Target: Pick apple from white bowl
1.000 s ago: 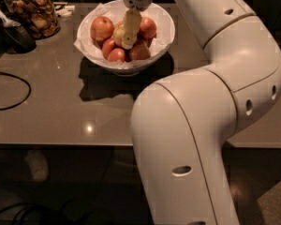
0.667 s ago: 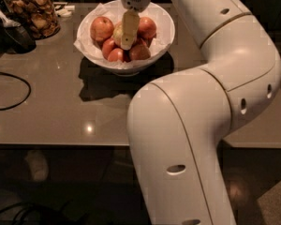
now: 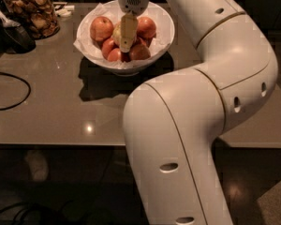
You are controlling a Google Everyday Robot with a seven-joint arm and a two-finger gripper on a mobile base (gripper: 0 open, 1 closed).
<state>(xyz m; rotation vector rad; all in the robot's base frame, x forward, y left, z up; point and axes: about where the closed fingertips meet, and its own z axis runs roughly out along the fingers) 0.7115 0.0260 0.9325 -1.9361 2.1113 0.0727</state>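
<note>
The white bowl (image 3: pixel 161 32), lined with crinkled white paper, stands at the back of the grey table and holds several apples. Most are red, such as one at the left (image 3: pixel 101 28) and one at the right (image 3: pixel 146 26). The paler yellow-green apple (image 3: pixel 116 32) lies in the middle, mostly hidden behind my gripper. My gripper (image 3: pixel 127 34) reaches straight down from above into the middle of the bowl, right at the pale apple and among the red ones.
A glass jar of brown snacks (image 3: pixel 32 14) stands at the back left, with a dark object (image 3: pixel 14 34) beside it. A black cable (image 3: pixel 11 90) loops on the table's left. My large white arm (image 3: pixel 201 102) covers the table's right side.
The gripper stays in the bowl at the pale apple. The big lower arm link has shifted slightly left. The apples have not visibly moved.
</note>
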